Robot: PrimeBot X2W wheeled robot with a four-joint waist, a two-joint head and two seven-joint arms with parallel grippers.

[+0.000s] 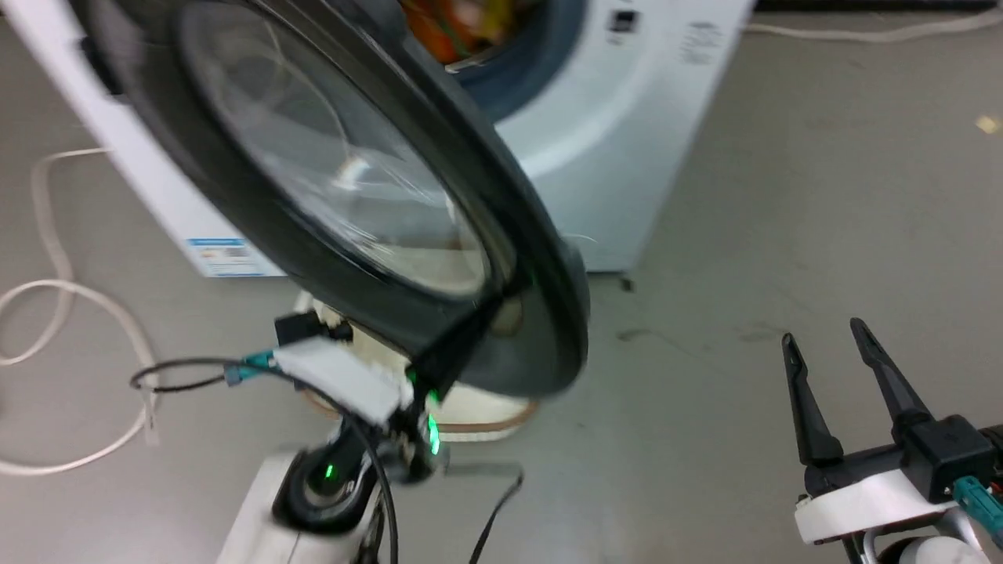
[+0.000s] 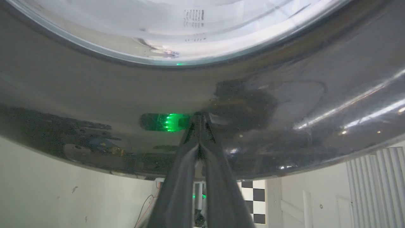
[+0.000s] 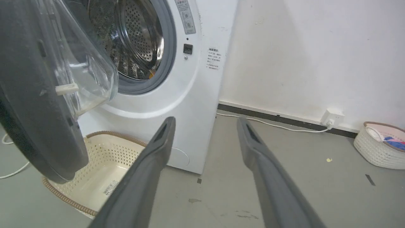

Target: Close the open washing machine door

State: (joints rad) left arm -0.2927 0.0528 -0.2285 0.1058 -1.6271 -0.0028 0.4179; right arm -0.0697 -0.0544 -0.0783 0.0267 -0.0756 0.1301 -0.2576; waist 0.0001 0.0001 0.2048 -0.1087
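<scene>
The washing machine door (image 1: 345,196) (blurred) hides most of the basket (image 1: 494,411).

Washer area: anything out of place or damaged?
No damage visible. The door hangs open over a cream basket sitting on the floor by the washer. A loose white cord loops across the floor beside it.

Even indoor light, motion-blurred head view
</scene>
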